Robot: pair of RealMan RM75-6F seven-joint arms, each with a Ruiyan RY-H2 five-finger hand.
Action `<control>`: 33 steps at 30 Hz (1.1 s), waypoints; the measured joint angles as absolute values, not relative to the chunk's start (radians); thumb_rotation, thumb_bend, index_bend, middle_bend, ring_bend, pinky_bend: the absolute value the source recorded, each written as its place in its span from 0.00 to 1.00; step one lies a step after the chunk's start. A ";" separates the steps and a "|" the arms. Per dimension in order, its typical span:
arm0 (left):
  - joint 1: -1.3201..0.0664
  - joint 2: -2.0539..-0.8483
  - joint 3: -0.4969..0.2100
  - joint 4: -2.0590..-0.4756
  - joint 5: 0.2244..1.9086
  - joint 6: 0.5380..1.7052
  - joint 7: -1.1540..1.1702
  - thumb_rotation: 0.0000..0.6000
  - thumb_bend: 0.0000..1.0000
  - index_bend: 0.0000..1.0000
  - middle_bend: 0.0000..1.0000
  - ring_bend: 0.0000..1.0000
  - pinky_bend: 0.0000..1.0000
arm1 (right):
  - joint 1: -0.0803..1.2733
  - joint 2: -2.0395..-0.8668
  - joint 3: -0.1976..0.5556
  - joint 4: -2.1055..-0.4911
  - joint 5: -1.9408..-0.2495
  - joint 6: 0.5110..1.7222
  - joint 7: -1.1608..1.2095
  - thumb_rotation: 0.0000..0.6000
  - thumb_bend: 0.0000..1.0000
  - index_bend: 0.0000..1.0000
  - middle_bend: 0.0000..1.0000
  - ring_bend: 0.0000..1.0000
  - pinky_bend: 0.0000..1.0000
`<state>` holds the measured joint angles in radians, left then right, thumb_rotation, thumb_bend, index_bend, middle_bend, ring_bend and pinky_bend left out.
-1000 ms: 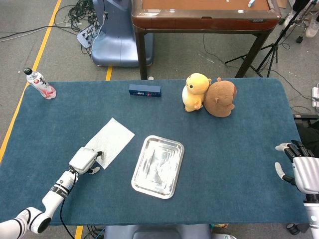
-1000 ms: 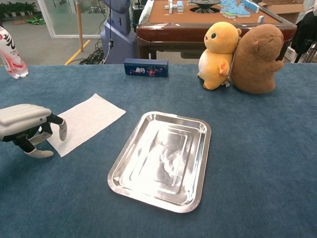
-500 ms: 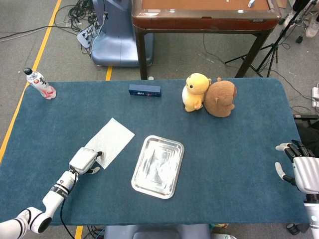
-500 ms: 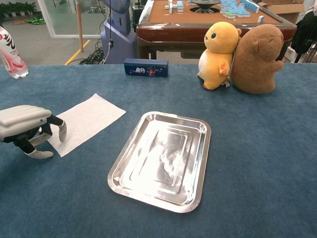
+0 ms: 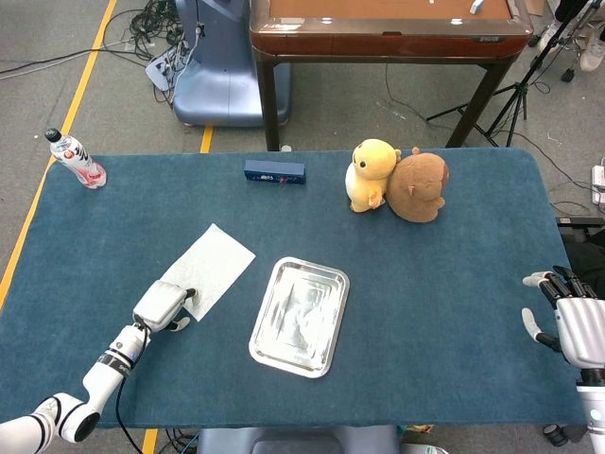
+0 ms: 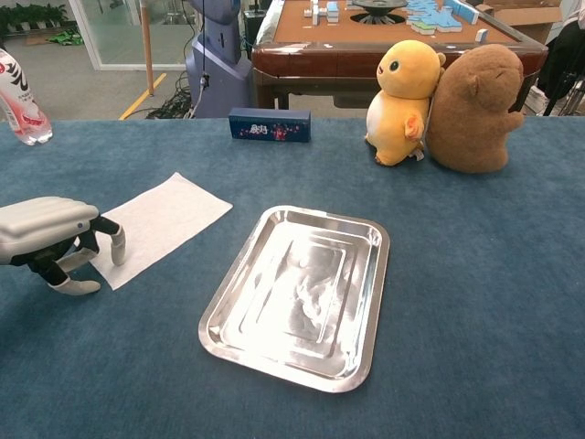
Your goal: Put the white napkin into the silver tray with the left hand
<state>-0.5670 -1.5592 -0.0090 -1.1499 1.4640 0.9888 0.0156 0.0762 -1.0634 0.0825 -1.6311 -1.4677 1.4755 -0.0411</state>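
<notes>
The white napkin (image 5: pixel 212 265) (image 6: pixel 163 219) lies flat on the blue table, left of the silver tray (image 5: pixel 301 317) (image 6: pixel 297 297), which holds nothing. My left hand (image 5: pixel 163 305) (image 6: pixel 46 236) hangs low at the napkin's near corner. Its fingers bend downward, and one fingertip (image 6: pixel 117 243) is at the napkin's edge. The thumb lies on the cloth to the left, apart from the fingers, and nothing is held. My right hand (image 5: pixel 572 322) stays at the table's far right edge with its fingers spread, and shows only in the head view.
A yellow plush (image 5: pixel 371 175) (image 6: pixel 407 87) and a brown plush (image 5: pixel 421 186) (image 6: pixel 475 105) stand at the back right. A dark blue box (image 5: pixel 275 171) (image 6: pixel 270 125) lies at the back middle. A water bottle (image 5: pixel 76 159) (image 6: pixel 20 101) stands at the back left corner.
My left hand has sunk slightly toward the table at the napkin's corner. The napkin, the tray and my right hand have not moved.
</notes>
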 measured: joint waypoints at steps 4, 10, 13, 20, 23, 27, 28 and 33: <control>-0.569 -1.566 -0.009 -1.143 1.465 0.988 0.014 1.00 0.25 0.47 0.89 0.59 0.63 | 0.076 -1.062 0.083 -1.632 -1.467 1.474 -0.040 1.00 0.39 0.33 0.31 0.16 0.30; -0.569 -1.574 -0.009 -1.134 1.463 0.988 0.013 1.00 0.25 0.49 0.90 0.59 0.63 | 0.075 -1.061 0.083 -1.633 -1.468 1.477 -0.038 1.00 0.39 0.33 0.31 0.16 0.30; -0.569 -1.576 -0.010 -1.132 1.460 0.987 0.013 1.00 0.26 0.50 0.90 0.60 0.63 | 0.075 -1.061 0.083 -1.633 -1.467 1.477 -0.037 1.00 0.39 0.33 0.31 0.16 0.30; -0.569 -1.577 -0.012 -1.133 1.455 0.988 0.015 1.00 0.28 0.51 0.90 0.60 0.63 | 0.076 -1.061 0.083 -1.633 -1.466 1.475 -0.039 1.00 0.39 0.33 0.31 0.16 0.30; -0.568 -1.578 -0.013 -1.134 1.450 0.987 0.012 1.00 0.29 0.52 0.90 0.60 0.63 | 0.076 -1.061 0.083 -1.633 -1.467 1.476 -0.040 1.00 0.39 0.33 0.31 0.16 0.30; -0.567 -1.581 -0.013 -1.131 1.447 0.984 0.010 1.00 0.29 0.53 0.90 0.60 0.63 | 0.076 -1.061 0.084 -1.634 -1.466 1.475 -0.039 1.00 0.39 0.33 0.31 0.16 0.30; -0.567 -1.582 -0.014 -1.130 1.446 0.983 0.008 1.00 0.30 0.53 0.90 0.60 0.63 | 0.076 -1.061 0.084 -1.634 -1.466 1.475 -0.040 1.00 0.39 0.33 0.31 0.16 0.30; -0.566 -1.587 -0.013 -1.125 1.445 0.982 0.005 1.00 0.31 0.54 0.90 0.60 0.63 | 0.075 -1.060 0.084 -1.635 -1.466 1.477 -0.037 1.00 0.39 0.33 0.31 0.16 0.30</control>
